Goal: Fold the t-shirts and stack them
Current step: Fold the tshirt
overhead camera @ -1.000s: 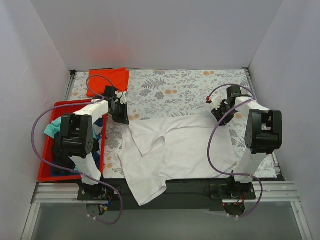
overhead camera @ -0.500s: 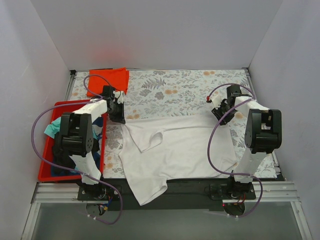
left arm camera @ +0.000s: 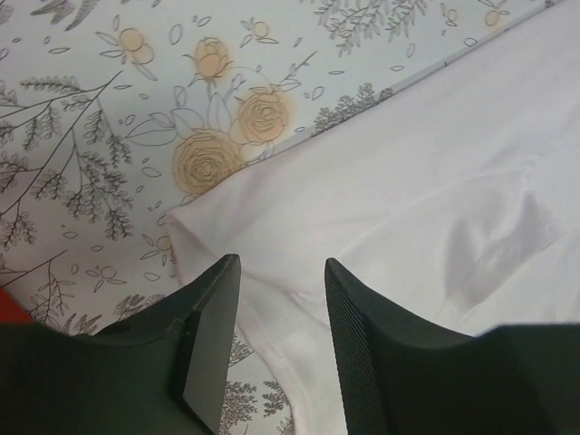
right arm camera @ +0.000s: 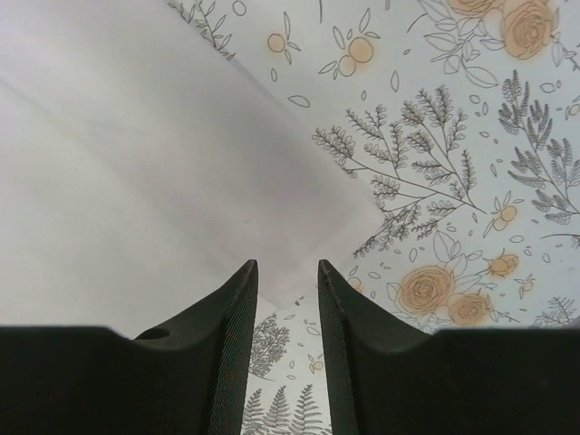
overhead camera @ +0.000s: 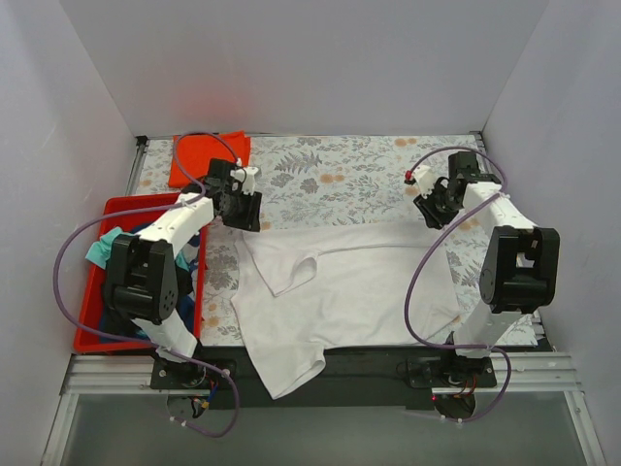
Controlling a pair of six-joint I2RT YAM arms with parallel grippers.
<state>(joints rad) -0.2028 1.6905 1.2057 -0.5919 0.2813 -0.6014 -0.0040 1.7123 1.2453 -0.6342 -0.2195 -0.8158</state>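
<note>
With left end effector (left arm camera: 278, 270) and right end effector (right arm camera: 286, 268) spread empty, the white t-shirt (overhead camera: 359, 282) overhanging at 6 o'clock could be dragged off the counter (overhead camera: 349, 175)

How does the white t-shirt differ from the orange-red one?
The white t-shirt lies spread out and rumpled mid-table; the orange-red t-shirt is folded compact at the far left corner. The white one covers far more area than the orange-red one. Both rest on the floral covering.

Left gripper (left arm camera: 279, 272), right gripper (right arm camera: 285, 272) — both extended forward, jaws apart.
</note>
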